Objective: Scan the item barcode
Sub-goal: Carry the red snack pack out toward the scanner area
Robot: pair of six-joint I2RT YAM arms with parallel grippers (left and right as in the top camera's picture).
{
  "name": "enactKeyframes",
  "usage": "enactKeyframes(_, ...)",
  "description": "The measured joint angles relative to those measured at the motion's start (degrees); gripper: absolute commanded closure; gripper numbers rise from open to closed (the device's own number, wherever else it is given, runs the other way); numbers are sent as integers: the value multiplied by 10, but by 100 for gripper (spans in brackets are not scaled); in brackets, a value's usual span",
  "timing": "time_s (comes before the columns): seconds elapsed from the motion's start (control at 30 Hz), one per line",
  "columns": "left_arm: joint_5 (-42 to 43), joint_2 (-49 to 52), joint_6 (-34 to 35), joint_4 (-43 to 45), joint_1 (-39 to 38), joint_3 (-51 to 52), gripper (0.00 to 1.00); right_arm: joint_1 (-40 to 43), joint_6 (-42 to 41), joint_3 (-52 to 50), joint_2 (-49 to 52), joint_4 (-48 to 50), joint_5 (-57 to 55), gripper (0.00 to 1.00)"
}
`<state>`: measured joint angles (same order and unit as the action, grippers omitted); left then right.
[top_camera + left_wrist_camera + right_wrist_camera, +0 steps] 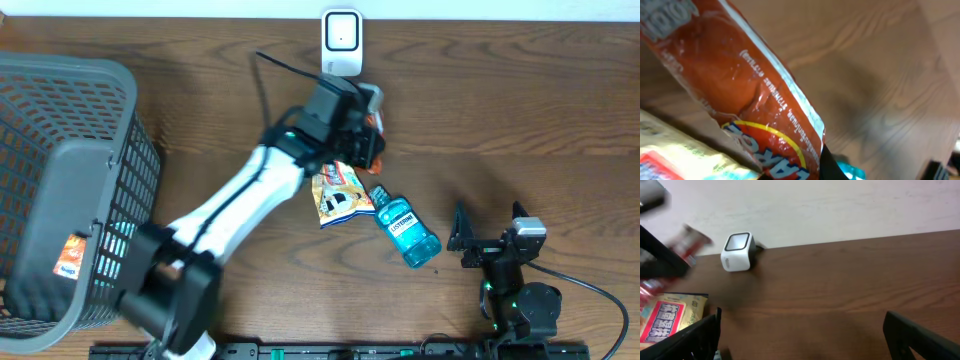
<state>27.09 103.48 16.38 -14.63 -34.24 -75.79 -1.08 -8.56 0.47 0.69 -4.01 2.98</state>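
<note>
Your left pincer (363,132) clamped on red packet (740,95), held near white scanner (341,40) at worktop (520,110) far edge. Your right pincer (488,228) spread wide, empty, near blue bottle (408,228).

Honestly not much of a room to see. The table (520,110) is a dark brown wood-grain top, and it fills the space around both end effectors. Past the left end effector (366,132), on the far side, the wood stops at a straight edge, and a plain off-white wall (840,205) begins right there. The light is soft and even. There are only faint, blurry shadows on the grain ahead of the right end effector (488,228), and the wood looks warmer and lighter close under the left one.
</note>
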Motion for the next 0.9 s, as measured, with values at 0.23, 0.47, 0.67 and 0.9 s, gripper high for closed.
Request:
enactKeyframes(0.23,0,84,-2,60,-41,0,89,0,0,0,0,0,0,1)
enactKeyframes(0.47,0,99,-7,70,-50,0,41,0,0,0,0,0,0,1)
enactKeyframes(0.67,0,99,-6,65,-49,0,19,0,0,0,0,0,0,1)
enactKeyframes(0.9,-74,82,-18,-5,-49,0,14,0,0,0,0,0,0,1)
